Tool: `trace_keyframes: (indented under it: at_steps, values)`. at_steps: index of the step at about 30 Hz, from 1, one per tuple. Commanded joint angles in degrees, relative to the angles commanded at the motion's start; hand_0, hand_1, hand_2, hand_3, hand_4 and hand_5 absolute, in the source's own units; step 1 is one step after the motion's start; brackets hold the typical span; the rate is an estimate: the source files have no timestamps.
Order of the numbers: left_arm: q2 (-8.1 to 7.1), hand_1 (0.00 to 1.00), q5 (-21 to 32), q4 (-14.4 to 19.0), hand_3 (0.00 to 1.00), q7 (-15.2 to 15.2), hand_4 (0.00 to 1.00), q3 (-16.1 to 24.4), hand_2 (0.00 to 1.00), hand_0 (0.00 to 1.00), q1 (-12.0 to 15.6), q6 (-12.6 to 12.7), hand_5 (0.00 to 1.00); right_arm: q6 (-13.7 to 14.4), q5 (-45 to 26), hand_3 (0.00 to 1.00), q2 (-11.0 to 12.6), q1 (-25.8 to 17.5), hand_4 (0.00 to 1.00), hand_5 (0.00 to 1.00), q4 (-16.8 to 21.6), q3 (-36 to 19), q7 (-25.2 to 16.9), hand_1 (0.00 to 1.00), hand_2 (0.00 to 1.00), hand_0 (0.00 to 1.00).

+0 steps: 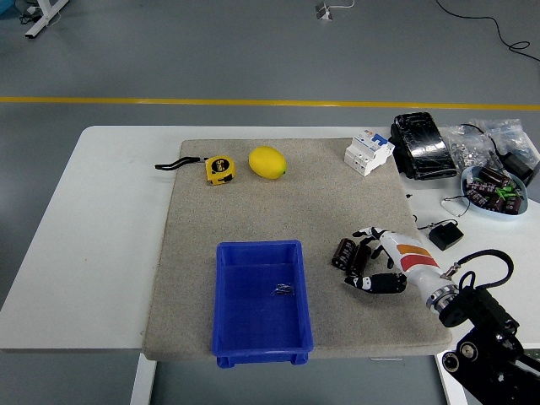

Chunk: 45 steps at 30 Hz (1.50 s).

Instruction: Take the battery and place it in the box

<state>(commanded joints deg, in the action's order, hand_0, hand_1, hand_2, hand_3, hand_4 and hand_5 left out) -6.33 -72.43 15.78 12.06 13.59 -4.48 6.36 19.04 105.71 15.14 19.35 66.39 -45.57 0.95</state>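
The battery (342, 252), a pair of dark cylinders lying side by side, rests on the beige mat right of the blue box (221, 295). My right hand (356, 258) comes in from the lower right and straddles the right cylinder. Its fingers (364, 234) curve over the far side and the thumb (371, 283) lies on the near side, still apart and not clamped. The left cylinder is fully visible, while the right one is partly hidden by the hand. The box is open-topped, with a small metal piece (283, 289) inside. My left arm is out of view.
On the mat's (253, 211) far side lie a yellow tape measure (218, 168), a lemon (267, 161) and a white circuit breaker (369, 152). On the table's right are a black package (421, 145), a bowl of parts (494, 187) and a small black block (445, 234).
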Motion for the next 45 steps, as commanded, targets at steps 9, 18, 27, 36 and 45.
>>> trace_keyframes:
  at_steps: [9, 18, 27, 36, 45]
  values:
    - [0.0, 0.703, -0.01, -0.02, 0.663, -0.17, 0.679, -0.28, 0.76, 0.739, -0.54, 0.13, 0.702, 0.15, -0.31, 0.737, 0.29, 0.67, 0.998, 0.342, -0.82, 0.18, -0.32, 0.391, 0.538, 0.212]
    - [0.02, 0.704, -0.51, -0.02, 0.664, -0.14, 0.679, 0.01, 0.76, 0.738, -0.48, -0.15, 0.701, 0.56, -0.42, 0.722, 0.42, 0.95, 0.998, 0.328, -1.48, 0.49, -0.5, 0.385, 0.532, 0.207]
    - [0.07, 0.704, -0.65, -0.03, 0.663, -0.09, 0.679, 0.05, 0.761, 0.738, -0.55, -0.04, 0.699, 1.3, 0.61, 0.664, 0.54, 0.88, 0.975, 0.299, -1.65, 0.44, -0.95, 0.362, 0.511, 0.173]
    - [0.08, 0.704, -0.88, -0.02, 0.663, -0.02, 0.679, 0.1, 0.761, 0.738, -0.57, 0.0, 0.699, 1.94, 1.16, 0.626, 0.46, 0.88, 0.907, 0.235, -1.89, 0.74, -1.0, 0.348, 0.499, 0.15]
    - [0.02, 0.704, -1.24, -0.03, 0.662, 0.04, 0.679, 0.28, 0.762, 0.737, -0.55, -0.05, 0.698, 2.05, 1.74, 0.607, 0.81, 0.86, 0.893, 0.242, -0.3, 0.25, -0.89, 0.335, 0.487, 0.14]
